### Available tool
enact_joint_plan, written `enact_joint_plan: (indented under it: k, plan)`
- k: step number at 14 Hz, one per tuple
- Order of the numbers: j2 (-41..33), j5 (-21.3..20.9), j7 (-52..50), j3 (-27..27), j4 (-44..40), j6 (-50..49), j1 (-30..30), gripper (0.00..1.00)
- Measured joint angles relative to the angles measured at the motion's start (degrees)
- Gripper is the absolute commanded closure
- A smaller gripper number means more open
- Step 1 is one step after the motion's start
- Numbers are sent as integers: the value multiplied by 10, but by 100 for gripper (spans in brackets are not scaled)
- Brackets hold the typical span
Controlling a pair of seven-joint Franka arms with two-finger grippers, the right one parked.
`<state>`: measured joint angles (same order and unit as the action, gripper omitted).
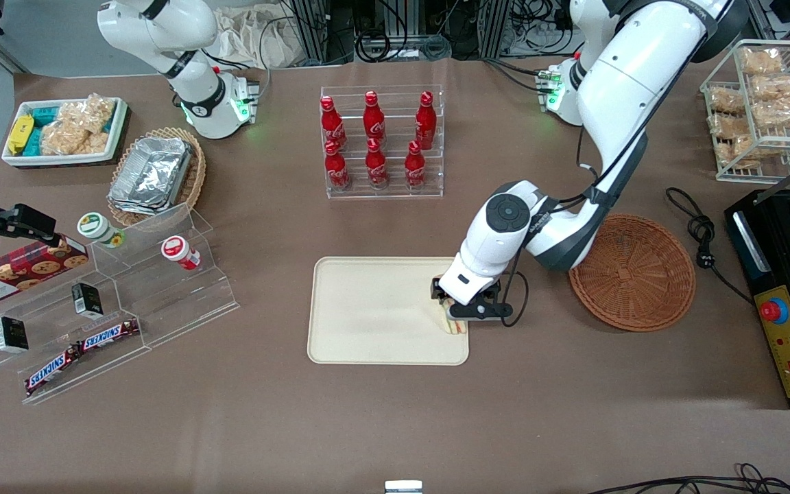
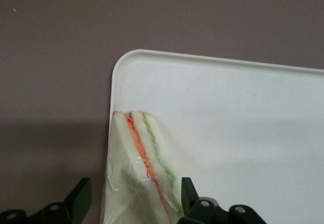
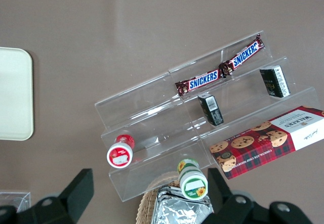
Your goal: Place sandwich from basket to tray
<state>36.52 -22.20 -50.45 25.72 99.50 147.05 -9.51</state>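
Observation:
The sandwich [image 1: 456, 327], a wrapped wedge with orange and green filling, rests on the cream tray [image 1: 367, 315] by the tray's edge toward the working arm's end. In the left wrist view the sandwich [image 2: 142, 168] lies along the tray's rim [image 2: 115, 82]. My left gripper [image 1: 453, 313] hangs just above it. Its fingers [image 2: 81, 197] stand apart on either side of the sandwich, with a gap showing on one side, so my left gripper [image 2: 135, 186] is open. The reddish-brown basket [image 1: 631, 271] sits empty beside the tray.
A clear rack of red cola bottles [image 1: 381, 140] stands farther from the front camera than the tray. An acrylic stepped shelf [image 1: 127, 302] with snacks lies toward the parked arm's end. A black appliance [image 1: 789, 288] and a cable [image 1: 700, 237] lie toward the working arm's end.

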Motion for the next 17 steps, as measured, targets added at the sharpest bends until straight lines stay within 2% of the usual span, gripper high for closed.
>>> enact_joint_plan:
  k: [3, 5, 8, 10, 13, 15, 17]
  plan:
    - [-48, -1, -38, 0, -7, -9, 20, 1]
    - [-92, -1, -44, 0, -8, -53, 41, 1]
    - [-149, 23, -41, 0, -8, -106, 70, 1]
    - [-181, 69, 3, 0, -9, -152, 86, 1]
    - [-225, 178, 135, -2, -41, -285, 114, 1]
    - [-253, 213, 210, -28, -81, -412, 122, 1]
    - [-288, 232, 294, -81, -107, -527, 120, 1]
